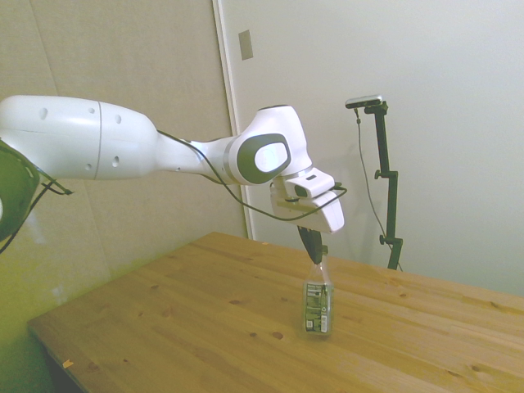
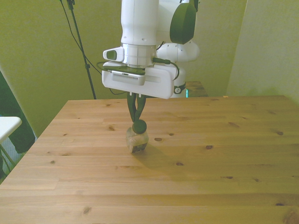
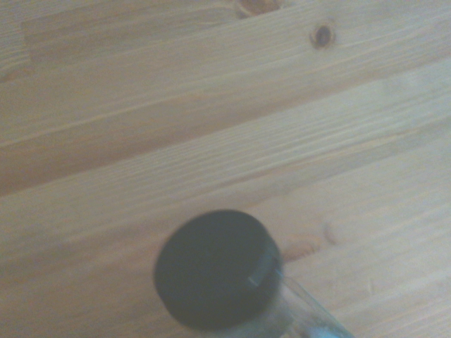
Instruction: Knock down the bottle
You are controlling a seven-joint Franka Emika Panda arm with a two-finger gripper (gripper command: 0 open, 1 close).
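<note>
The bottle (image 1: 318, 304) stands upright near the middle of the wooden table (image 1: 188, 327), clear with a green-and-dark label. In the front view the bottle (image 2: 137, 140) looks short, and its dark cap (image 2: 139, 126) sits right under the fingertips. My gripper (image 1: 312, 250) hangs straight above it, its dark fingers drawn together to a point at the bottle's top, touching or nearly touching the cap. In the front view the gripper (image 2: 136, 118) is shut with nothing held between the fingers. The wrist view shows the dark cap (image 3: 215, 267) from above, with the clear shoulder (image 3: 306, 318) beside it.
Bare wooden planks of the table (image 2: 210, 177) spread on all sides of the bottle. A white surface (image 2: 7, 125) sits off the table at the front view's left. Walls stand behind the table.
</note>
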